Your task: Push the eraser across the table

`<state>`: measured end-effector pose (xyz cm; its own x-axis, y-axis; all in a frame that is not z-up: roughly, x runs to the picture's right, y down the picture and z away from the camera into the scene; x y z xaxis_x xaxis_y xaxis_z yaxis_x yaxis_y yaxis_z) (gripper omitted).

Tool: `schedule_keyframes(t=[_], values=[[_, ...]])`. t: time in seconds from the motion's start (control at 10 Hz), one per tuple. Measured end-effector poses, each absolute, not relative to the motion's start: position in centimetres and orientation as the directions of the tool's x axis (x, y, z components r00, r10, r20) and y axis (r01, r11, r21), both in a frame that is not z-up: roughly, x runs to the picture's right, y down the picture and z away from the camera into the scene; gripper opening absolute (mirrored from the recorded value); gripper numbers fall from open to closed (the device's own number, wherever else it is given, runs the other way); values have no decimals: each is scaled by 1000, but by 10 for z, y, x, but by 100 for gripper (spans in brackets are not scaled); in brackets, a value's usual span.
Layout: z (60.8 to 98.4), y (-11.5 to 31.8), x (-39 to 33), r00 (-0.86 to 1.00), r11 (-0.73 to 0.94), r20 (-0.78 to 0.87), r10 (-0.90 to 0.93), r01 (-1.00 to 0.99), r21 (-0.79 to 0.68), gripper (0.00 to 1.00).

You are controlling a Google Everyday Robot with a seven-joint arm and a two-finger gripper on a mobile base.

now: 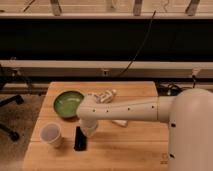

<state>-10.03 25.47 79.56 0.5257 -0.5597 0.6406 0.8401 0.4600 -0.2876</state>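
Low in the frame, left of centre, the eraser [79, 138] lies flat on the table [130, 150], the gripper [88, 129] touching or just over its upper right end — whether its claw is wide or narrow I cannot tell. The white cup [52, 135] stands just left of it. The risk, as I judge it: an off-centre push spins the slab into that cup and tips it. Farther up sits the green bowl [67, 103] — behind the planks, a dark wall with pale rails and a hanging cable [141, 47].
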Motion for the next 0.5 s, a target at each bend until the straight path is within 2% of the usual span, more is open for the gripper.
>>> schedule_keyframes(t=[0.5], values=[[799,247,-103,507,446,639,-578,852,-273,0]])
